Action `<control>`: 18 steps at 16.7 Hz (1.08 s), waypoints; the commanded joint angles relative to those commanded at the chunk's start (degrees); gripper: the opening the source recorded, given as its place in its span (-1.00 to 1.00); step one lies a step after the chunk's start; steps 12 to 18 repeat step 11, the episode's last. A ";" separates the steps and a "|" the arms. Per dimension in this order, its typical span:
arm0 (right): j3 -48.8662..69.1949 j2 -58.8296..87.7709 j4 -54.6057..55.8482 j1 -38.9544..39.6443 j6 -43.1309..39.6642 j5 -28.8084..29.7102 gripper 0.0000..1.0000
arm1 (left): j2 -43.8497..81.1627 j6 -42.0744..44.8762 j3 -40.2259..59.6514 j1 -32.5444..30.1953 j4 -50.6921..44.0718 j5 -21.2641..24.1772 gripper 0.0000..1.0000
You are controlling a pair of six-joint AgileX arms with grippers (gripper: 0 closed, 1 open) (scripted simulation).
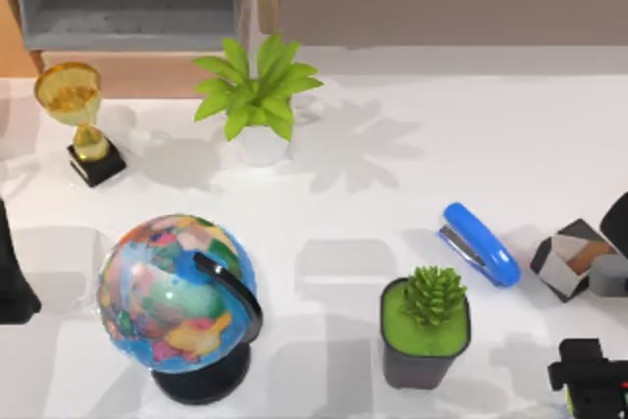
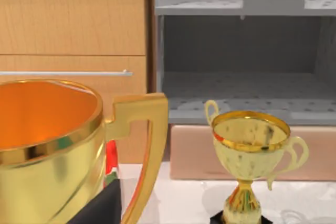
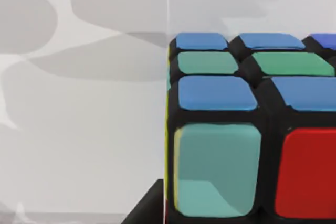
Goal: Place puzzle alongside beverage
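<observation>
Right arm is working at about 5 o'clock on the table, bottom-right corner of the top view, its dark wrist over the puzzle cube point(image 1: 571, 401), of which just a sliver of yellow-green edge peeks out under the black body. In the right wrist view the puzzle cube point(image 3: 247, 135) sits very close below the camera, with blue, green, teal and red tiles on a black frame, resting on the white table point(image 3: 79, 145). Finger spread: cannot tell, the tips aren't visible. Left arm is parked at 9 o'clock on the table edge, its camera facing the gold trophy point(image 2: 251, 156); trophy point(image 1: 80, 115) stands at roughly 10 o'clock.

Step in hand, by my read: approach or grasp of the cube, not yet carried anywhere. No drink can or bottle is identifiable; a grey object point(image 1: 608, 272) at 3 o'clock beside the angular block point(image 1: 569, 260) can't be made out. Next move calls for a secure grip, a lift clear of the potted succulent point(image 1: 427, 326) and blue stapler point(image 1: 481, 242), then setting down just beside the beverage once located.
</observation>
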 joint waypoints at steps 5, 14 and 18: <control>0.00 0.00 0.00 0.00 0.00 0.00 0.96 | 0.00 0.00 0.00 0.00 0.00 0.00 1.00; 0.00 0.00 0.00 0.00 0.00 0.00 1.00 | 0.00 0.00 0.00 0.00 0.00 0.00 1.00; 0.00 0.00 0.00 0.00 0.00 0.00 1.00 | 0.00 0.00 0.00 0.00 0.00 0.00 1.00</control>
